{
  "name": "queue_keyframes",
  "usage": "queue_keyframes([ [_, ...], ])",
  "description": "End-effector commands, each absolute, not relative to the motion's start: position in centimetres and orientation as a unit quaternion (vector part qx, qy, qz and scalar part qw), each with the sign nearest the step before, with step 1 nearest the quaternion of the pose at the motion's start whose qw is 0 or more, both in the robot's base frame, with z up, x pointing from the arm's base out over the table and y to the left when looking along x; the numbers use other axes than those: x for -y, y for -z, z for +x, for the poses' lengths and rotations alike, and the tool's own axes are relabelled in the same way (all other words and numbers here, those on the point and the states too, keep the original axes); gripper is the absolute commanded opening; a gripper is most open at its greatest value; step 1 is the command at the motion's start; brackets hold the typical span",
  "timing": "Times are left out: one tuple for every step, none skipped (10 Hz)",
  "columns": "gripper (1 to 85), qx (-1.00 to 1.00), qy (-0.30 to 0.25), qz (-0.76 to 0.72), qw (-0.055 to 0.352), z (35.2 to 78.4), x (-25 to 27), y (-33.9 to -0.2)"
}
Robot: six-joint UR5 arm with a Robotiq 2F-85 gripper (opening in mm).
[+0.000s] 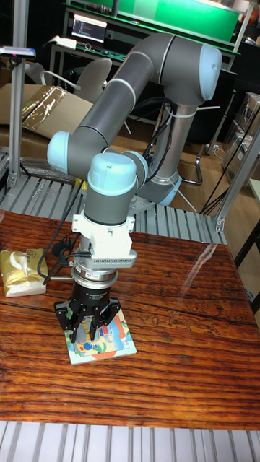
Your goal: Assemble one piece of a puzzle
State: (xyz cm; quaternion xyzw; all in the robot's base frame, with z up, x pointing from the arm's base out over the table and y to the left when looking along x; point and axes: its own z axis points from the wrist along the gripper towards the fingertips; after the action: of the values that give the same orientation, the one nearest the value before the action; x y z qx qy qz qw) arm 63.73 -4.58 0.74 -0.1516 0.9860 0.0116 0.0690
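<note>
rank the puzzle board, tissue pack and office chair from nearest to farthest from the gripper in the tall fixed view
1. puzzle board, directly under the gripper.
2. tissue pack, at the table's left edge.
3. office chair, behind the table, in the background.

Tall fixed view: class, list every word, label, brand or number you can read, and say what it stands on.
None can be read.
Monitor at the back: screen content too small.
Puzzle under the claw: coloured picture, no lettering visible.
Yellow packet: no print legible.
</note>
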Motion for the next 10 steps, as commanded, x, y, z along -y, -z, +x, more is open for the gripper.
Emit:
queue_keyframes([
  [32.3, -0.985, -0.013, -0.156, 0.07, 63.81, 4.68, -0.72],
  [34.0, -0.985, -0.012, -0.158, 0.069, 63.74, 4.77, -0.71],
  [35.7, -0.985, -0.01, -0.16, 0.066, 63.63, 4.84, -0.69],
  [37.7, -0.985, -0.009, -0.161, 0.063, 63.49, 4.84, -0.73],
  [38.0, -0.985, -0.007, -0.161, 0.06, 63.41, 4.79, -0.72],
  [38.7, -0.985, -0.007, -0.162, 0.059, 63.39, 4.79, -0.73],
  [39.3, -0.985, -0.008, -0.161, 0.058, 63.34, 4.77, -0.75],
  [40.0, -0.985, -0.01, -0.162, 0.058, 63.31, 4.66, -0.76],
  [41.0, -0.985, -0.011, -0.161, 0.057, 63.28, 4.62, -0.76],
  [41.7, -0.985, -0.011, -0.161, 0.056, 63.25, 4.61, -0.76],
])
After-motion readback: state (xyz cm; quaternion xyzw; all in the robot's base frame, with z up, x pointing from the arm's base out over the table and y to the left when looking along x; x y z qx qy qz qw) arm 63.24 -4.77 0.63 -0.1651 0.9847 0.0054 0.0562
